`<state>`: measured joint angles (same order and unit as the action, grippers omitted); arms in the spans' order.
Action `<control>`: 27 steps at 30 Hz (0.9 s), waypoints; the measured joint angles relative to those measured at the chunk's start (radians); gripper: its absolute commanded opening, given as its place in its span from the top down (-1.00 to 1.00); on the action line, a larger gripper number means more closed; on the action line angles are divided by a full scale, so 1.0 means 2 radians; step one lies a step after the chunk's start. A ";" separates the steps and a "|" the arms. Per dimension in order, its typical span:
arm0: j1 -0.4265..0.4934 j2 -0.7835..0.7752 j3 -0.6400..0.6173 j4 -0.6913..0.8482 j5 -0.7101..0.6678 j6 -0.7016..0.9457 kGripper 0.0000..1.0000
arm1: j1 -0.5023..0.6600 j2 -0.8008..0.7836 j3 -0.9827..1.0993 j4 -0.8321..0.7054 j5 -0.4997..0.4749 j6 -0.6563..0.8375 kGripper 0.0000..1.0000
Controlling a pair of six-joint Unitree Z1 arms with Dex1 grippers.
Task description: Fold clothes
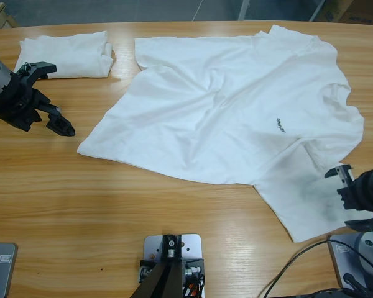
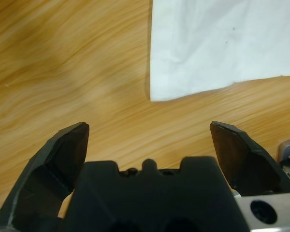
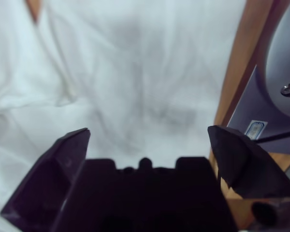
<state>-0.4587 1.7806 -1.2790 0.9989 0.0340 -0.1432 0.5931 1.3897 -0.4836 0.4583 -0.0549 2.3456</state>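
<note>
table [image 1: 62,205] | T-shirt [image 1: 236,112] spread flat | right arm [image 1: 370,192] cut off at edge

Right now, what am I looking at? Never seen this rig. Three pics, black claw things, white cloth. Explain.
It is a two-armed robot at a wooden table, set to fold clothes. The wide picture comes from a fixed camera above the table. The other two come from cameras on each arm's wrist, looking out between that arm's two black jaws.

On the table lie a large white T-shirt, spread out and rumpled, with a small dark chest logo, and a smaller folded white garment at the far left.

The left gripper is open above bare wood, near a corner of white cloth. The right gripper is open over the T-shirt by the table's edge. Neither holds anything.
</note>
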 measured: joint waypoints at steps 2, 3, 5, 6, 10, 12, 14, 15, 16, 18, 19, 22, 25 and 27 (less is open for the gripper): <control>-0.001 0.000 0.000 0.000 -0.001 0.000 -0.94 | 0.010 -0.015 0.019 -0.015 -0.004 0.005 -0.78; -0.002 0.000 0.000 0.000 -0.001 0.000 -0.94 | 0.014 -0.027 0.026 -0.019 -0.008 0.006 -0.78; -0.008 0.002 -0.001 0.000 -0.001 0.000 -0.94 | 0.018 -0.040 0.033 -0.022 -0.010 0.009 -0.84; -0.011 0.004 -0.001 0.000 -0.001 0.000 -0.94 | 0.020 -0.043 0.034 -0.023 -0.010 0.012 -0.94; -0.018 0.006 -0.001 0.001 -0.001 0.000 -0.94 | 0.030 -0.043 0.034 -0.025 -0.010 0.021 -1.00; -0.018 0.006 -0.001 0.001 -0.001 0.000 -0.94 | 0.044 -0.041 0.034 -0.025 -0.008 0.039 -1.00; -0.018 0.006 -0.002 0.001 -0.001 0.000 -0.94 | 0.064 -0.036 0.034 -0.025 -0.008 0.057 -1.00; -0.018 0.006 -0.002 0.001 -0.001 0.000 -0.94 | 0.072 -0.033 0.034 -0.025 -0.008 0.066 -1.00; -0.018 0.006 -0.002 0.001 -0.001 0.000 -0.94 | 0.082 -0.026 0.034 -0.025 -0.008 0.078 -1.00; -0.018 0.008 -0.002 0.001 -0.001 0.000 -0.94 | 0.102 -0.010 0.034 -0.028 -0.006 0.105 -1.00; -0.018 0.010 -0.003 0.001 -0.001 0.001 -0.94 | 0.110 0.001 0.034 -0.031 -0.005 0.113 -1.00; -0.018 0.016 -0.006 0.001 -0.001 0.001 -0.94 | 0.123 0.018 0.030 -0.038 -0.009 0.123 -0.99; -0.018 0.020 -0.006 0.001 -0.001 0.002 -0.94 | 0.128 0.022 0.032 -0.047 -0.021 0.123 -0.98; -0.018 0.022 -0.009 0.001 -0.001 0.002 -0.94 | 0.131 0.022 0.033 -0.053 -0.025 0.123 -0.97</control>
<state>-0.4949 1.8248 -1.2963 1.0001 0.0324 -0.1398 0.8547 1.4335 -0.4174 0.3533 -0.1050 2.5921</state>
